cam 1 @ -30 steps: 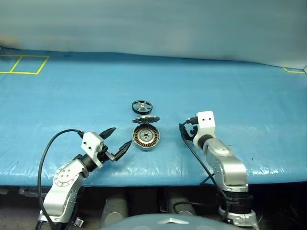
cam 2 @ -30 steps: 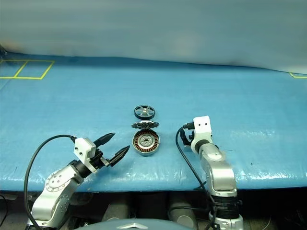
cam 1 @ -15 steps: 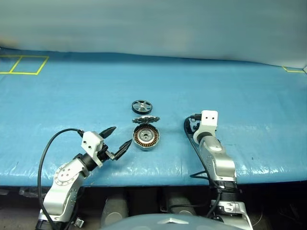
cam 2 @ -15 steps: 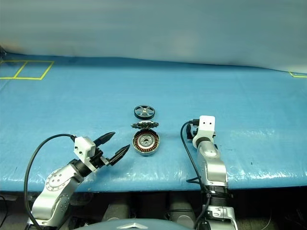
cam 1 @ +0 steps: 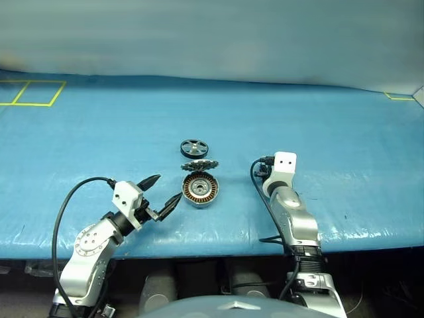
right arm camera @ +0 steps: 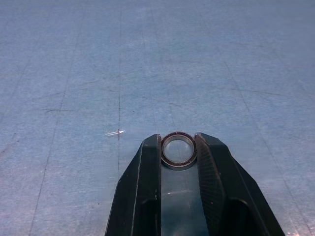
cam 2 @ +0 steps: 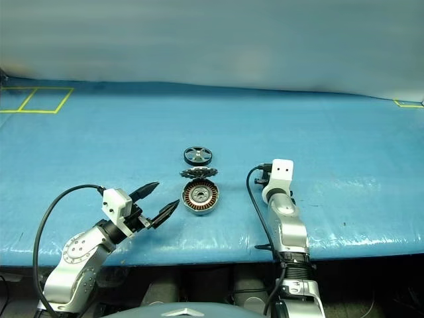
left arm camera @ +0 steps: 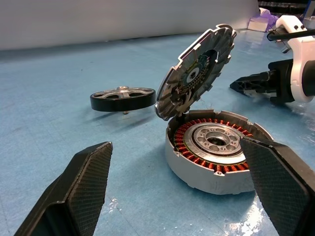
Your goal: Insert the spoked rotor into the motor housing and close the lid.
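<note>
The right gripper (right arm camera: 178, 150) was clamped on a small metal ring (right arm camera: 178, 150), its two black fingers (right arm camera: 147, 172) pressed against the ring's sides just above the blue table cover (cam 1: 331, 119). It sat to the right of the motor housing (cam 1: 201, 189), well apart from it. The left gripper (cam 1: 161, 194) held nothing, its fingers (left arm camera: 78, 191) spread wide. It pointed at the housing from the left and lay near it without touching.

The housing rested open on the cover, copper windings and central bearing showing, with nothing seated inside. The lid (left arm camera: 194, 73) stood tilted up on its hinge at the far edge of the housing, its dark inner face turned toward the left gripper. The spoked rotor (cam 1: 194, 147) lay flat on the cover just beyond the lid, apart from the housing and untouched by either gripper.

Judged from this, neither step of the task was done. The rotor had yet to be picked up, carried over the raised lid and lowered into the cup, and the lid was still to be swung down. The ring in the right gripper was not among the task's named parts, and what it was for could not be told.
</note>
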Controlling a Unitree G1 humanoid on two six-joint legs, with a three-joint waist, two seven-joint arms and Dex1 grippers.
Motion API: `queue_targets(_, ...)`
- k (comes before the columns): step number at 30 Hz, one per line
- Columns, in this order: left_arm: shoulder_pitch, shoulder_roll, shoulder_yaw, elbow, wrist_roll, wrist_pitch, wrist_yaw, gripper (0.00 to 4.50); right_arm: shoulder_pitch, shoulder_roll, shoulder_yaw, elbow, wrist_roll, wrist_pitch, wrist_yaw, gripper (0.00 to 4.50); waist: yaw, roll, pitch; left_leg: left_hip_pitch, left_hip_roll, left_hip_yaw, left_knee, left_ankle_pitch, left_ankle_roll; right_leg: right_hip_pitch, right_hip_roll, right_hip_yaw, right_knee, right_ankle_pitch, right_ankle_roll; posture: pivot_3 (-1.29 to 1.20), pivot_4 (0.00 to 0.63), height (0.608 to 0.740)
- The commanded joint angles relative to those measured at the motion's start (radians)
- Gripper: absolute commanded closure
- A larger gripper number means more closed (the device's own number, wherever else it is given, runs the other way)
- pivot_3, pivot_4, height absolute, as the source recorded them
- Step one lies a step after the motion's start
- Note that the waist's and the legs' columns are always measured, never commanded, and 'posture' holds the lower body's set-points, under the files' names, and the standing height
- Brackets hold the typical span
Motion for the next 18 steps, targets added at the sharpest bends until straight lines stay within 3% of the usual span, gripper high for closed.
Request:
queue_targets(1, -0.003, 0.004, 0.009, -0.059, -0.003, -0.006, 0.003, 0.0, 0.041, 0.003, 0.055, -0.024, -0.012, 0.024, 0.017, 3.84, 0.001, 0.0, 0.0, 0.0, 0.0, 0.0, 0.0, 0.0, 0.0, 0.0, 0.0, 0.0, 0.0, 0.0, 0.0, 0.0, 0.15, 0.74)
queue_targets(5, 0.003, 0.004, 0.009, -0.062, -0.004, -0.007, 0.006, 0.0, 0.107, -0.041, 0.134, -0.174, -0.009, 0.1, 0.092, 3.84, 0.001, 0.0, 0.0, 0.0, 0.0, 0.0, -0.002, 0.0, 0.0, 0.0, -0.001, 0.0, -0.001, -0.001, -0.001, 0.0, 0.15, 0.74)
queue_targets(11, 0.014, 0.008, 0.013, -0.061, 0.002, -0.008, 0.009, 0.0, 0.188, -0.304, 0.32, -0.55, 0.07, 0.322, 0.379, 3.84, 0.004, 0.003, 0.003, -0.001, -0.001, -0.001, -0.003, 0.0, 0.0, -0.001, -0.003, 0.0, -0.002, -0.001, -0.002, 0.0, 0.15, 0.74)
queue_targets(14, 0.012, 0.007, 0.012, -0.06, -0.001, -0.005, 0.007, 0.0, 0.169, -0.41, 0.346, -0.703, 0.159, 0.441, 0.489, 3.84, 0.006, 0.004, 0.004, -0.001, -0.001, -0.001, -0.002, 0.0, 0.0, -0.001, -0.003, -0.002, -0.002, -0.001, -0.001, 0.0, 0.15, 0.74)
queue_targets(18, 0.004, 0.008, 0.007, -0.053, 0.005, -0.005, 0.006, 0.0, 0.101, -0.44, 0.36, -0.79, 0.253, 0.513, 0.555, 3.84, 0.008, 0.002, 0.005, -0.001, -0.001, -0.003, -0.002, -0.001, -0.001, -0.002, -0.003, -0.004, -0.002, -0.002, -0.001, 0.0, 0.15, 0.74)
